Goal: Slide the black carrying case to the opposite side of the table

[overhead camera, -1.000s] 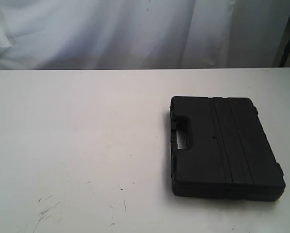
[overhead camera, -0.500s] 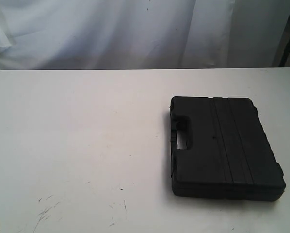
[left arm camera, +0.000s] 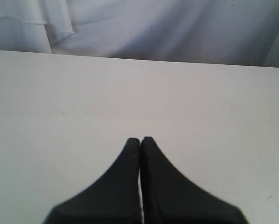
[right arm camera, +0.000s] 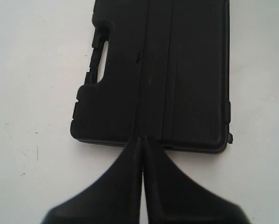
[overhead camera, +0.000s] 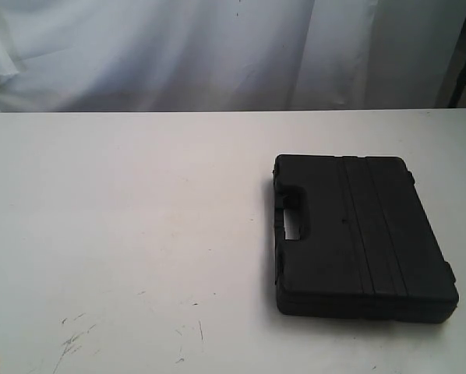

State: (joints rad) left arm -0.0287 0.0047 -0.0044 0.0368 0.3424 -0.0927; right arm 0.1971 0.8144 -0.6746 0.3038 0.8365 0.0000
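The black carrying case (overhead camera: 361, 234) lies flat on the right half of the white table (overhead camera: 124, 218), its handle cut-out facing left. Neither arm shows in the exterior view. In the right wrist view the case (right arm camera: 163, 70) fills the middle, and my right gripper (right arm camera: 140, 138) is shut with nothing held, its tips in front of the case's near edge. Whether the tips touch the case I cannot tell. My left gripper (left arm camera: 140, 139) is shut and empty over bare table (left arm camera: 60, 102), with the case out of its view.
A white curtain (overhead camera: 217, 54) hangs behind the table's far edge. Faint dark scuffs (overhead camera: 73, 339) mark the near left of the tabletop. A dark stand (overhead camera: 463, 78) shows at the far right behind the table.
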